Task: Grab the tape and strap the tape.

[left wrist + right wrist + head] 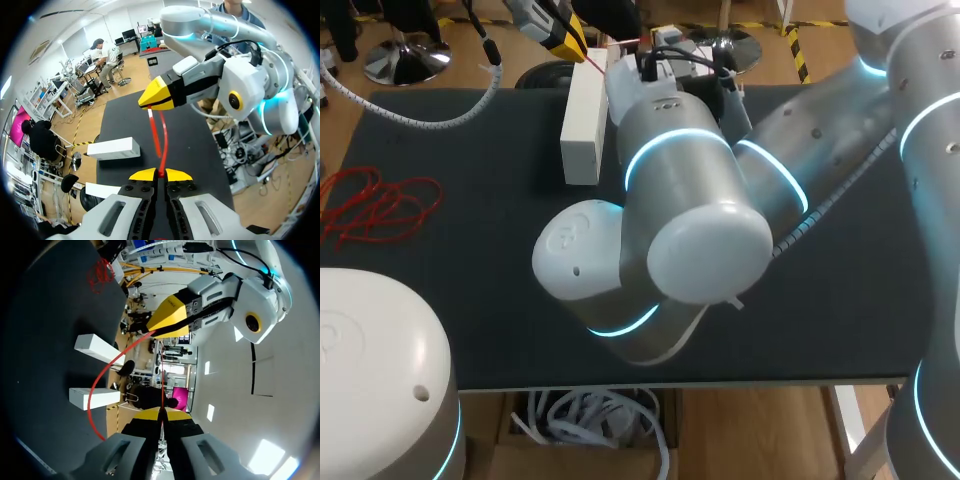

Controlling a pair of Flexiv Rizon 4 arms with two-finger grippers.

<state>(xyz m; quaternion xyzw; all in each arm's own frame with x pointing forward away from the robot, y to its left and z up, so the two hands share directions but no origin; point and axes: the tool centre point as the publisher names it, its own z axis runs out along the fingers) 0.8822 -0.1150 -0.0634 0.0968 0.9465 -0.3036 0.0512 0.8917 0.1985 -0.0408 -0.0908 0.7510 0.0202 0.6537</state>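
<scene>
A thin red strap [161, 150] runs between my two grippers above the dark table. In the left wrist view my left gripper [160, 174] is shut on one end, and just ahead my right gripper [152, 99] pinches the other. In the right wrist view my right gripper [162, 413] is shut on the strap [100, 385], which bows out in a loop up to my left gripper [167, 315]. In the head view my left gripper [570, 45] hangs at the table's far edge with the strap [592, 62] leaving its tips. My right gripper is partly hidden there behind its own arm.
A long white box [584, 125] lies on the dark table [470, 300] under the grippers, and a second white box [95, 397] lies beside it. A tangle of red straps [375, 205] sits at the left. My right arm [680, 200] covers the middle.
</scene>
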